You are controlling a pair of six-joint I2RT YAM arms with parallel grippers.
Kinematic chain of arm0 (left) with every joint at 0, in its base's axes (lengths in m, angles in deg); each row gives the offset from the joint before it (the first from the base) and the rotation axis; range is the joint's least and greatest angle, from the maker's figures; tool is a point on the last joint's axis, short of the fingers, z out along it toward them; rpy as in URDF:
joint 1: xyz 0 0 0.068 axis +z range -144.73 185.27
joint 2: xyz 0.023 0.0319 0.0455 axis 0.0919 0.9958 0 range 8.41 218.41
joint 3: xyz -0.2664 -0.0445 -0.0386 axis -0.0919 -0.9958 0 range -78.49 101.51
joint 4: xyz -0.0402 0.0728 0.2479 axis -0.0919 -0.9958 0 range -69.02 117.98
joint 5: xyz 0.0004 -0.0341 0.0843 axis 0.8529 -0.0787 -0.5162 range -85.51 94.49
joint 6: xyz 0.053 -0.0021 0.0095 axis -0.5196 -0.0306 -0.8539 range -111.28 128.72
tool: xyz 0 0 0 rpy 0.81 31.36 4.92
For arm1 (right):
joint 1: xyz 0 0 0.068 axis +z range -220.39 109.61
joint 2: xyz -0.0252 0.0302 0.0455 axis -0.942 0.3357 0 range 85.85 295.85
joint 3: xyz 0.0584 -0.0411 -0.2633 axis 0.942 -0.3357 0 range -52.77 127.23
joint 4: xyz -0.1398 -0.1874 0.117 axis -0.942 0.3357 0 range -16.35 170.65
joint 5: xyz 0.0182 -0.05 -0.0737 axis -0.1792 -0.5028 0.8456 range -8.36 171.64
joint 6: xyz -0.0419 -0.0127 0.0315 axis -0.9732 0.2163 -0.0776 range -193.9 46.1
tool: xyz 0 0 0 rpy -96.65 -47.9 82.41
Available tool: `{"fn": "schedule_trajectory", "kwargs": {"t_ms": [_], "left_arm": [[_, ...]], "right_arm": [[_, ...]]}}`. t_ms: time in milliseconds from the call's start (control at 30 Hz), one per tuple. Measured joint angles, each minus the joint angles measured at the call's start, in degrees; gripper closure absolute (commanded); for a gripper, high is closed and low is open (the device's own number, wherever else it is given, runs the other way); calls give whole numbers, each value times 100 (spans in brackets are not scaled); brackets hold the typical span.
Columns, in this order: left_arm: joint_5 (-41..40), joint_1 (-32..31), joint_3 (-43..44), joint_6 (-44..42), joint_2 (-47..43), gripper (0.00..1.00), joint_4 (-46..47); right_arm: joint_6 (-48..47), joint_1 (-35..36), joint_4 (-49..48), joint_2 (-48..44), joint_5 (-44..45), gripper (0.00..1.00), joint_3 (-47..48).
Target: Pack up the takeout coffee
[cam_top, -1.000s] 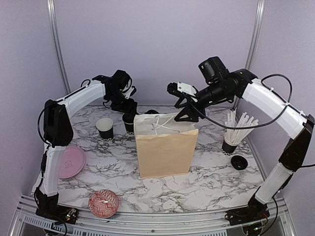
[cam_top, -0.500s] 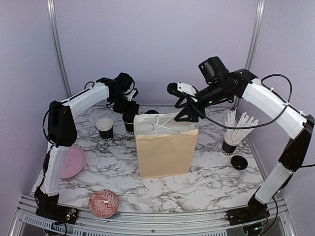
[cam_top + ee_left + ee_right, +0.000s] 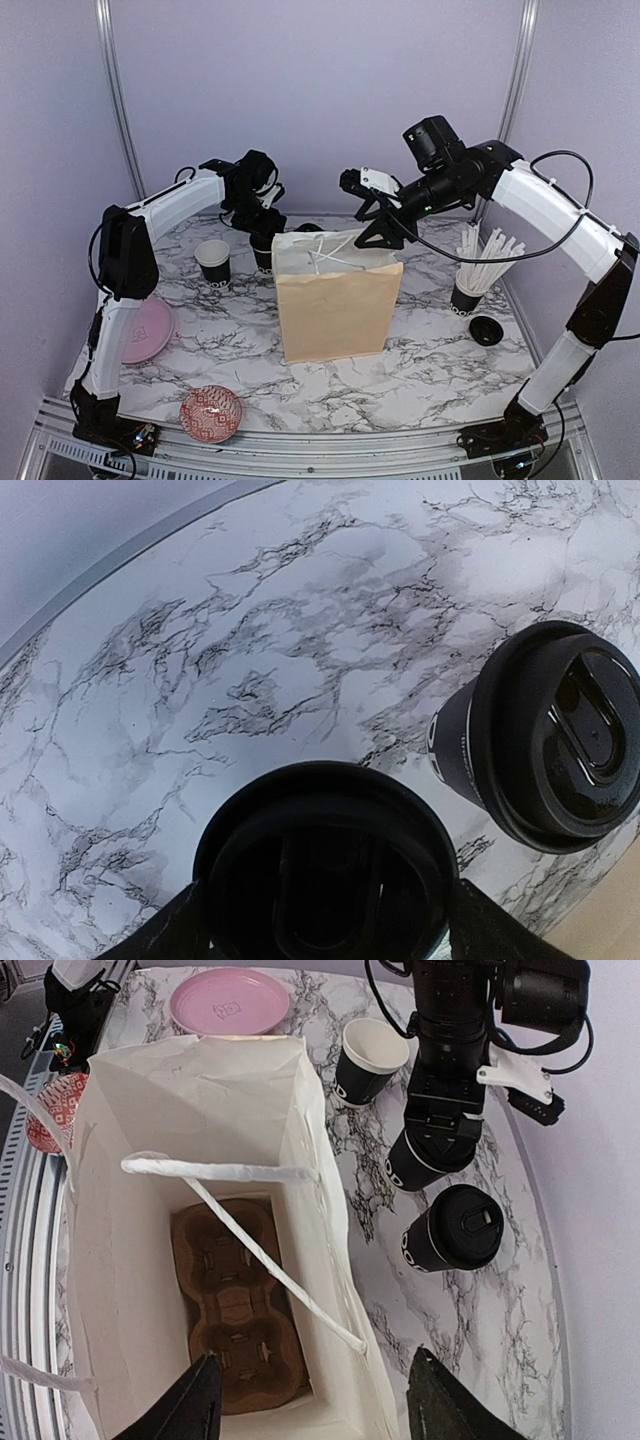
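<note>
L gripper (image 3: 322, 928) is at the far left of the paper bag (image 3: 335, 300), jaws astride a lidded coffee cup (image 3: 325, 865) that stands on the marble table (image 3: 200, 680). Can't tell if they pinch it or sit just clear. 2nd lidded cup (image 3: 555, 745) stands just right of it, with a narrow gap btwn; both are close behind the bag's far side. Open cup (image 3: 213, 262) is further left, w/ free room all round.

R gripper (image 3: 315, 1370) hovers over the bag mouth, jaws spread, nothing btwn. Bag is upright mid-table, cardboard carrier (image 3: 235, 1310) flat in its bottom, white handle cord (image 3: 250, 1250) draped across the opening.

Pink plate (image 3: 145, 328) at left edge, red bowl (image 3: 210, 412) at near edge. Straw cup (image 3: 468, 290) and black lid (image 3: 486, 330) by right edge.
</note>
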Motion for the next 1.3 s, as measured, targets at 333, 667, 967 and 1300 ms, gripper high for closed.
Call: {"fn": "schedule_trajectory", "kwargs": {"t_ms": [333,667,967,1300], "left_arm": [[-35,-57,-22,-28,-11,33,-90],[-74,-223,-835,37,-1064,35,-358],[-181,-621,-2540,138,-3130,35,-372],[-114,-885,-3928,472,-4100,35,-407]], "right_arm": [[0,0,0,-4,0,39,-76],[0,0,2,-92,26,39,-184],[-2,0,107,168,138,40,-72],[-74,0,203,533,181,45,468]]}}
